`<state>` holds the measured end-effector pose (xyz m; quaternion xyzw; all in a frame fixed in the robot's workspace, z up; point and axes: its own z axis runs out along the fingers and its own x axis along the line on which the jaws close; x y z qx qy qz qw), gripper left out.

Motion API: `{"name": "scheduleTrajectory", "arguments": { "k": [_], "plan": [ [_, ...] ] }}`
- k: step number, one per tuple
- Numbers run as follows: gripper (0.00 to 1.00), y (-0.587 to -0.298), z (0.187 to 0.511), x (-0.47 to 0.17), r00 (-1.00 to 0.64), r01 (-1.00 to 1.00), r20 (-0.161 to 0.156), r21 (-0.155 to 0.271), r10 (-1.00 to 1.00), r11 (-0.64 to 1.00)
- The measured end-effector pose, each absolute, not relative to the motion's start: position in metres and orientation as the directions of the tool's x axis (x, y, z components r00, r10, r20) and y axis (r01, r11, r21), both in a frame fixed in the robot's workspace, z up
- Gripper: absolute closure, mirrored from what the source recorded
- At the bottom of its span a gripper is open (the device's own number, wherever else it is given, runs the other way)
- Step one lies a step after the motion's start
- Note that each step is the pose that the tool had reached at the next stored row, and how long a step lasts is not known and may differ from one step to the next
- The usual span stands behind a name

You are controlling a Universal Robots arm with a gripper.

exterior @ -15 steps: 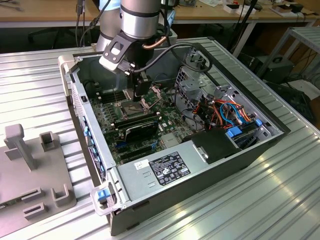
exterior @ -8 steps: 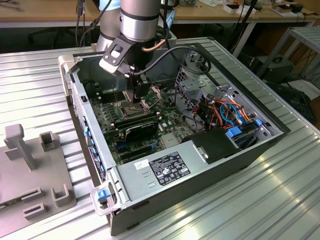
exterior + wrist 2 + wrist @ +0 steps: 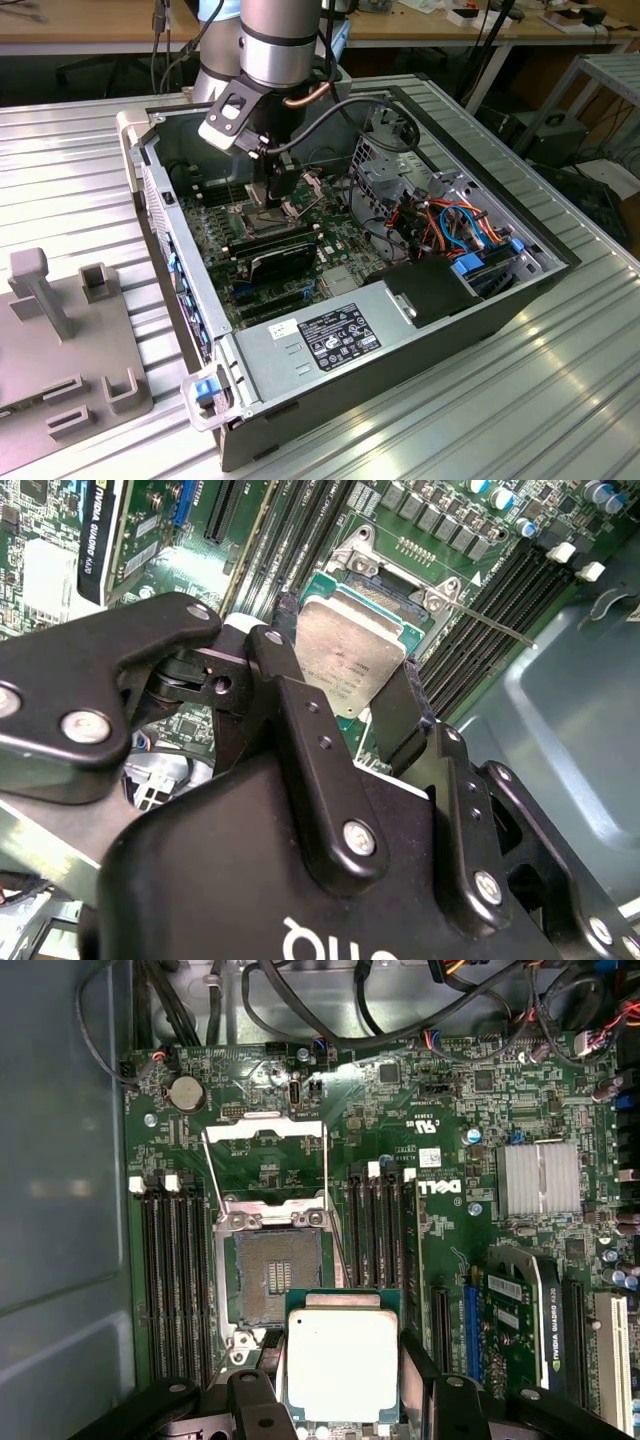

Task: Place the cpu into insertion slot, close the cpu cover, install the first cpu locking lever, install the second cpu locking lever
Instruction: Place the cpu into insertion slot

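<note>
Fingers (image 3: pixel 300 710) grip cpu (image 3: pixel 342 1365); ribbed metal table (image 3: pixel 560 400), workbench (image 3: pixel 100 22) behind.

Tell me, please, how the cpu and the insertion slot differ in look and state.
The cpu shows a pale silver-grey metal face; the insertion slot is a dark recess with a metal rim. The cpu is clamped in the end effector above the green board; the insertion slot is fixed in that board, unfilled, its cpu cover swung open. Both are square and similar in size.
</note>
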<state>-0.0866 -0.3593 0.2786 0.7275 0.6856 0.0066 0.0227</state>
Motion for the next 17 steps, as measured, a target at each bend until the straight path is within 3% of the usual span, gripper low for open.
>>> {"name": "scheduleTrajectory", "arguments": {
  "k": [17],
  "plan": [
    [0.45, -0.3593, 0.2688, -0.0866, 0.060, 0.997, -0.022, 0.042, 0.998, -0.059]
  ]
}}
